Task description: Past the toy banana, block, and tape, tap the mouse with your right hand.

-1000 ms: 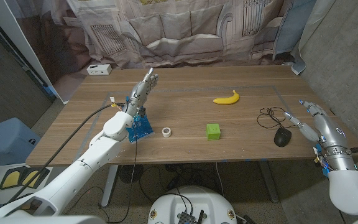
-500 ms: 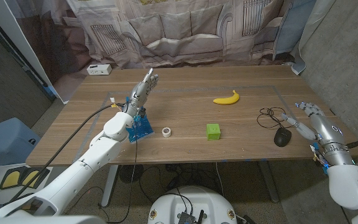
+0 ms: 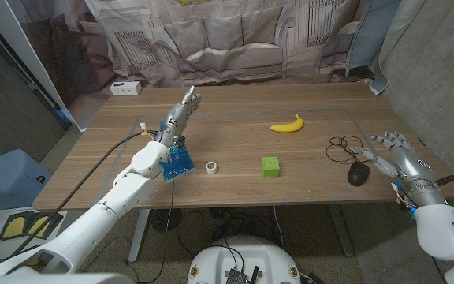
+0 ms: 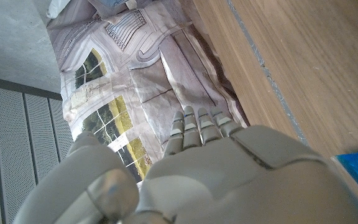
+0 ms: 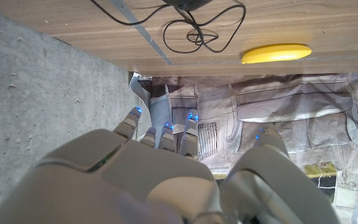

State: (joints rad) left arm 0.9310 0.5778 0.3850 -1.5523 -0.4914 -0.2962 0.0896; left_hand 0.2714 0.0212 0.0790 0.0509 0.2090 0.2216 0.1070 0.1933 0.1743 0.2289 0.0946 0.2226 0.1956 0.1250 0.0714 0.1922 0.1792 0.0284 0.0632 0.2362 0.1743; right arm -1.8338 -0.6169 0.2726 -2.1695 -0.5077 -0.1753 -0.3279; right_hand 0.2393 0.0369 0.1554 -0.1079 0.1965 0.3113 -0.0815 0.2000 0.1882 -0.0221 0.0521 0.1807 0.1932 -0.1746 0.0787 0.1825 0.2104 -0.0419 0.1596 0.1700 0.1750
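R hand [image 3: 396,155] open, fingers spread, just beside mouse [image 3: 358,174], not touching. L hand [image 3: 181,114] open, fingers straight, above bench [image 3: 235,118].

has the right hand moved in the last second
Yes. In the head view the right hand has sunk a little and opened wider, staying beside the mouse. The mouse itself has stayed put.

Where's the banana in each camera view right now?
Head view: banana lies on the table's far middle, right of centre, beyond the green block.
Left wrist view: not in it.
Right wrist view: banana near the upper right, on the wood.
Shared landmark: the looped black cable, also in the right wrist view, beside the banana.
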